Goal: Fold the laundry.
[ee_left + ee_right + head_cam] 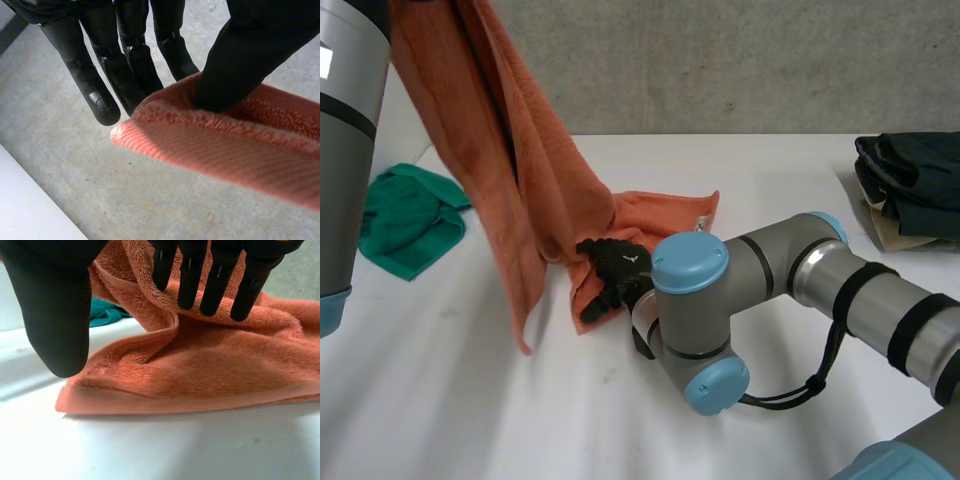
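An orange towel (550, 190) hangs from high at the left down to the white table (450, 400), where its lower end lies bunched. In the left wrist view my left hand (95, 85) pinches a corner of the towel (225, 150) between thumb and straight fingers. My right hand (610, 272) rests low at the towel's lower end on the table. In the right wrist view its fingers (215, 280) are straight over a fold of the towel (200, 370), with the thumb spread apart and nothing pinched.
A crumpled green cloth (410, 215) lies at the table's left, also seen past the towel (105, 312). A stack of dark folded clothes (915, 185) sits at the far right. My left arm (345, 150) stands upright at the left edge.
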`<state>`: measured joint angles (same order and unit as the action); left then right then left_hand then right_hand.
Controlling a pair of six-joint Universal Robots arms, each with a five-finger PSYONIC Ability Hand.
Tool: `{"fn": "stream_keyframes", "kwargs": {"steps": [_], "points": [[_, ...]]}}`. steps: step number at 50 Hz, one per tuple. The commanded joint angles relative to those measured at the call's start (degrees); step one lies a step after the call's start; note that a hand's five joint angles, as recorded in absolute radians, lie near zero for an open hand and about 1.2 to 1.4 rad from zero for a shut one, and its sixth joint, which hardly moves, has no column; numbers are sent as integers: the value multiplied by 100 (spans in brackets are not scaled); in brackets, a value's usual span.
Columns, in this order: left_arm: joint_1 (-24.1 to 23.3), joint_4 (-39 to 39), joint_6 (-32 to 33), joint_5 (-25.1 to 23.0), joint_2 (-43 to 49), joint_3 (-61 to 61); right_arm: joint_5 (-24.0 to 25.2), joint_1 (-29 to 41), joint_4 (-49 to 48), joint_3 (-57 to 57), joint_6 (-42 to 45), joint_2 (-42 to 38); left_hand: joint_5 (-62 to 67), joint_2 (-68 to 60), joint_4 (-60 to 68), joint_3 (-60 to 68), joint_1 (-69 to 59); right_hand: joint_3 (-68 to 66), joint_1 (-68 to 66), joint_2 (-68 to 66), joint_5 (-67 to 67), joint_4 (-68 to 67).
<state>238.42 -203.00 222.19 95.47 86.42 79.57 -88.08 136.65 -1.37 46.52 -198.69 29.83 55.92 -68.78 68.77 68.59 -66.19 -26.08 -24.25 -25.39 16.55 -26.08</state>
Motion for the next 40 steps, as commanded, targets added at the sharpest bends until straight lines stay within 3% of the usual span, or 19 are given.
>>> {"fn": "stream_keyframes", "kwargs": {"steps": [1,6,20,23,25,28,35,40], "points": [[-208,6,0,209,-2,-205,27,46,40,-432,-187,-258,1408,-1122,1123,1141,-1381,-905,-1088,-974,858,-906],[-497,-3,0,253,-107,-249,27,81,49,-644,-196,-355,1408,-1122,1123,1141,-1381,-1191,-1375,-1261,1144,-1192],[-568,-3,0,411,-187,-583,45,450,374,-732,-196,-619,1408,-1122,1123,1141,-1381,-1680,-1863,-1749,1633,-1681],[-568,-3,0,420,-178,-645,45,459,374,-706,-196,-628,1408,-1122,1123,1141,-1381,-3203,-3387,-3273,3156,-3204],[-560,-3,9,420,-160,-653,1,459,374,-679,-205,-584,1408,-1122,1123,1141,-1381,-5380,-5564,-5450,5334,-5381],[-516,-12,9,420,-116,-662,-34,407,374,-548,-187,-444,1408,-1122,1123,1141,-1381,-5392,-5575,-5461,5345,-5392],[-472,-12,9,438,-99,-610,-69,100,269,567,242,1198,1408,-1122,1123,1141,-1381,-5392,-5575,-5461,5345,-5392],[-253,-3,9,517,-99,-434,-34,-734,286,1490,1585,2490,1408,-1122,1123,1141,-1381,-5392,-5575,-5461,5345,-5392]]}}
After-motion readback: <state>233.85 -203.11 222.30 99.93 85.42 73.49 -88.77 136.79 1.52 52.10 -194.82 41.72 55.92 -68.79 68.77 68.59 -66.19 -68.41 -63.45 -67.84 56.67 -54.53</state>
